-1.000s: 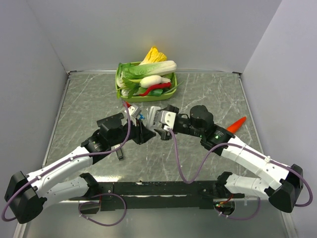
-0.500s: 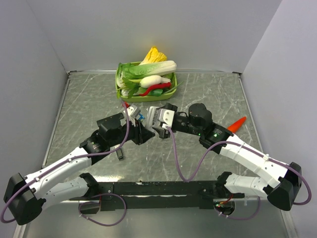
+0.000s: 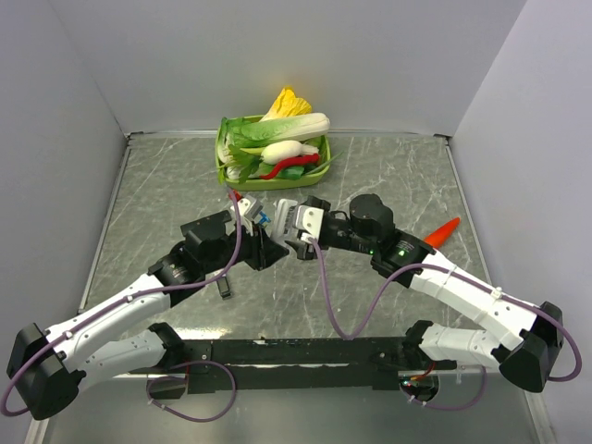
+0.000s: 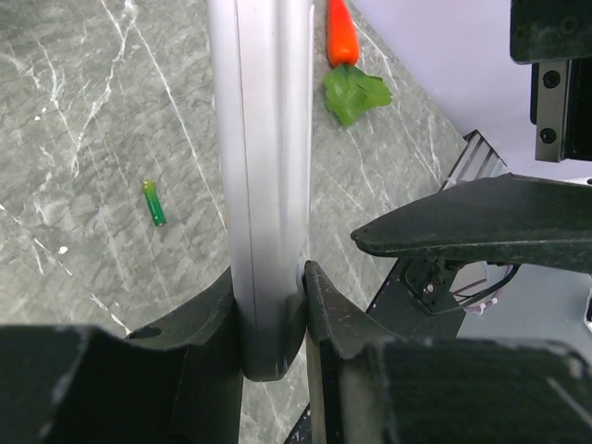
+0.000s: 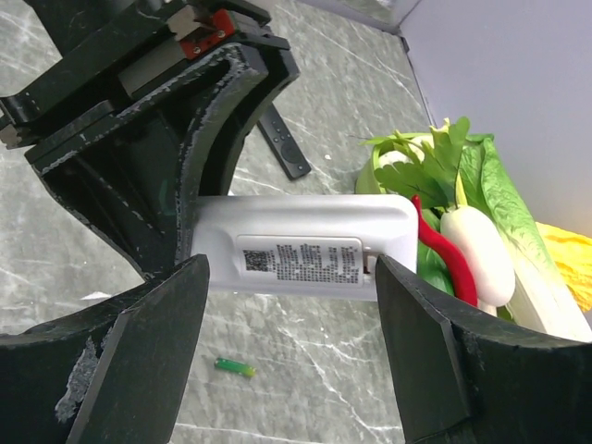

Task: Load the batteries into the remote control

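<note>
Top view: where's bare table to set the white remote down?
Bare grey marble table lies far left, between the left wall and the green plastic basket, and far right, between that basket and the orange carrot. The middle is crowded around the gripped silver-white rectangular remote control.

A grey, marble-patterned worktop with pale veins fills the enclosure. A thin metal strip edges its back and left side. Plain, matte, lavender-grey walls rise at back, left and right under soft, even light.
</note>
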Available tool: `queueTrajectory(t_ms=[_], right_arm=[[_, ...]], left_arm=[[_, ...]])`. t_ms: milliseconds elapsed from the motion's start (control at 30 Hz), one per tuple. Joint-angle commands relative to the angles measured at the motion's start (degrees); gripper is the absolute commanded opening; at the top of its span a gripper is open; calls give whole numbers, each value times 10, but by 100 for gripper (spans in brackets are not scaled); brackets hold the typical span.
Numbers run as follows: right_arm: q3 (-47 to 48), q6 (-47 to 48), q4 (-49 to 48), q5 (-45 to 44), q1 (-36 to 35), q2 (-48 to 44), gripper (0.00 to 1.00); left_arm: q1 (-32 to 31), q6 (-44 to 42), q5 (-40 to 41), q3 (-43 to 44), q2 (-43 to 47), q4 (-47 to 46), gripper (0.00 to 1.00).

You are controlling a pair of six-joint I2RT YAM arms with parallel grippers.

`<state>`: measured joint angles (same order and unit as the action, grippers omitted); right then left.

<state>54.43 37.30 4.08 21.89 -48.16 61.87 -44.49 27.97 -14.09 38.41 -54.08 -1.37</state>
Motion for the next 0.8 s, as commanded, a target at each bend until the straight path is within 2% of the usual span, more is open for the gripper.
queueTrajectory(t_ms=[0,433,767], right_arm=[[29,1,11,2,-9,9,79],[48,7,13,-41,-12,27,80],[90,3,123,-13,-12,74,78]], left_arm=[[-2,2,-6,36,13,-36,1],[-3,-11,-19,39,19,-34,1],[-9,-21,-23,43,30,-42,1]])
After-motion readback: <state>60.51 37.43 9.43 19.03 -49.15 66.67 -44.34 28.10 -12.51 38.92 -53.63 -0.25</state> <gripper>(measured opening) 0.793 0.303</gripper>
